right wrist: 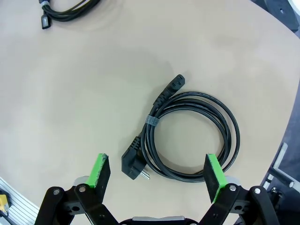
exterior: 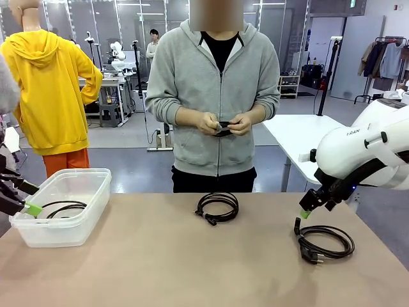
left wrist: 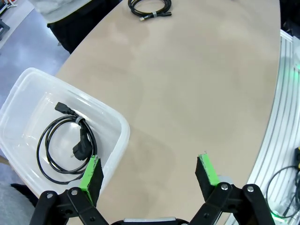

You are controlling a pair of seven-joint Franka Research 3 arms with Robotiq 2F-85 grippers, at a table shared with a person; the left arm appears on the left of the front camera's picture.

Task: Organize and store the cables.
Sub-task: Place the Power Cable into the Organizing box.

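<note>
Three cables, each a coil of thin black cord, are in view. One cable (exterior: 62, 208) (left wrist: 67, 148) lies inside a clear plastic bin (exterior: 64, 238) (left wrist: 121, 125) at the table's left. A second cable (exterior: 217, 206) (left wrist: 150, 8) (right wrist: 65, 11) rests mid-table near the far edge. The third cable (exterior: 324, 243) (right wrist: 192, 133), with plugs at both ends, lies at the right. My right gripper (exterior: 307, 210) (right wrist: 156, 169) hovers open just above this coil, holding nothing. Beside the bin's near corner my left gripper (exterior: 25, 197) (left wrist: 149, 173) stands open and holds nothing.
Across the tan table (exterior: 160, 262) a person in a grey hoodie holds a small black item (exterior: 223, 126) in both hands at waist height, away from the table top. Bare table lies between the bin and the coils.
</note>
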